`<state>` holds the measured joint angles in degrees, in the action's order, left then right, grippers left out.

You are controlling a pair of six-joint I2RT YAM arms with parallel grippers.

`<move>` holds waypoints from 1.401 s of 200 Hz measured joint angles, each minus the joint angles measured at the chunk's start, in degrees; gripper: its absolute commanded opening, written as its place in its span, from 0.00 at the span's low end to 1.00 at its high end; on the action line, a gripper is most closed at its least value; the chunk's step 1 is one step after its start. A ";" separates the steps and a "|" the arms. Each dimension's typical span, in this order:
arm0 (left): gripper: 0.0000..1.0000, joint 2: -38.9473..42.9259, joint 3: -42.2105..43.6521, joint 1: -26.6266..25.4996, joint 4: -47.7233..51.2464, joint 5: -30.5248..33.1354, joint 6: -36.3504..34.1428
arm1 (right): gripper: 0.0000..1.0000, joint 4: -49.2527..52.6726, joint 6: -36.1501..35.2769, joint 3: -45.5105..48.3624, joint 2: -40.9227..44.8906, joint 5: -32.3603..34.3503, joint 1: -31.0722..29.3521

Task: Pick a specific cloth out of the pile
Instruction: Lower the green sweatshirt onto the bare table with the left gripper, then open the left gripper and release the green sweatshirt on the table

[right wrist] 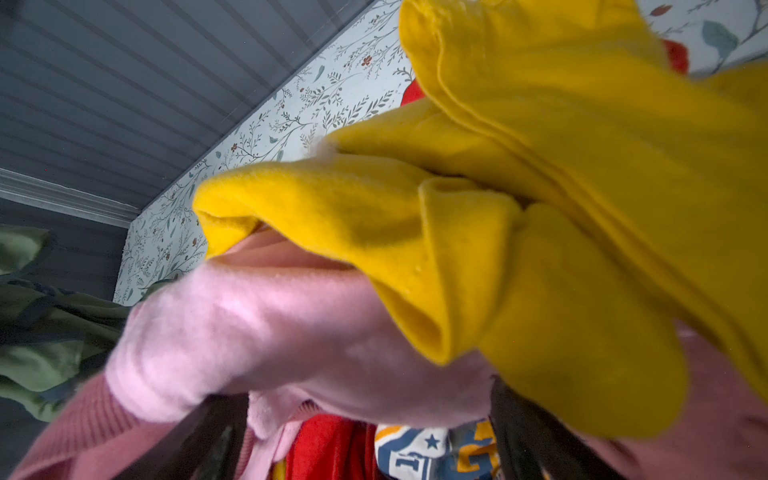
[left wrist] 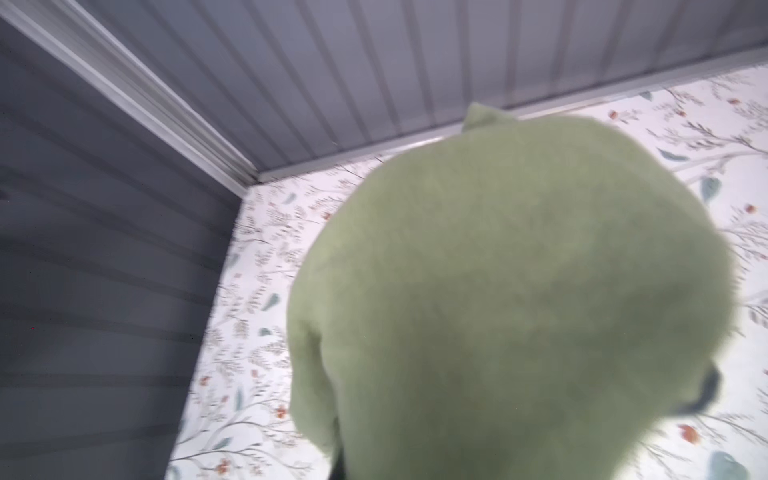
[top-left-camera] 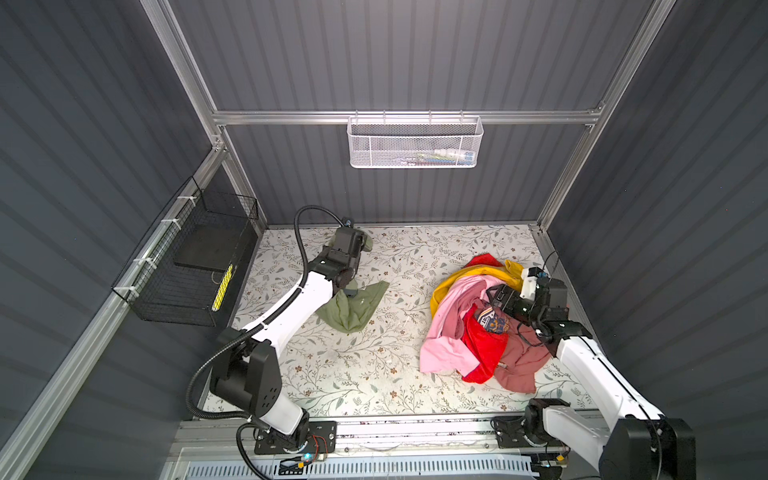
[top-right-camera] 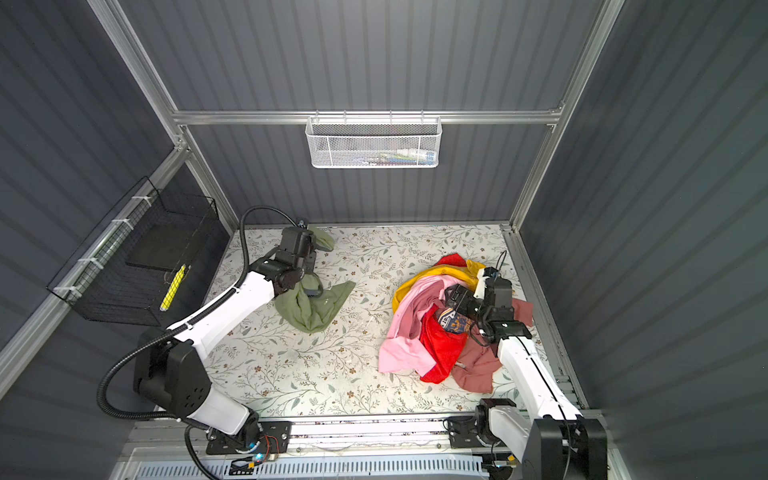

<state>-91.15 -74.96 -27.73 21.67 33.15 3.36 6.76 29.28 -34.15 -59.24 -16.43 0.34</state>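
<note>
worktop point(top-left-camera: 374, 374): floral, grey ribbed walls around | my left arm point(top-left-camera: 299, 303) stretched toward back corner, left jaws closed on cloth point(top-left-camera: 353, 309), its end on worktop, well apart from pile point(top-left-camera: 449, 303) | my right arm point(top-left-camera: 582, 357) bent over pile, right jaws wide

- the cloth point(left wrist: 498, 291): sage-green fabric, soft, fuzzy, matt;
- mustard-yellow garment point(right wrist: 540, 249): thick fleecy fabric, matt; light pink garment point(right wrist: 270, 332): soft napped fabric with a faint sheen;
- tabletop point(top-left-camera: 353, 382): smooth floral-printed covering, slightly glossy;
- mesh basket point(top-left-camera: 415, 145): white-painted perforated metal;
- frame rail point(top-left-camera: 291, 117): bare brushed metal.
</note>
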 measured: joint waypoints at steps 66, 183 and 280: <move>0.00 1.11 6.69 -5.51 1.66 -5.92 14.32 | 0.90 1.22 -0.39 -0.35 1.22 0.15 -0.02; 0.52 -0.55 22.01 -1.99 -0.39 -14.60 28.57 | 0.90 1.46 -0.87 -0.37 0.15 0.02 -0.11; 0.85 4.37 21.55 -7.93 1.90 -13.14 20.31 | 0.91 4.11 -3.85 -1.33 1.68 2.01 -0.13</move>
<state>-86.78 -53.41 -35.66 23.57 20.01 23.66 10.87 25.43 -35.48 -57.56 -14.41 0.21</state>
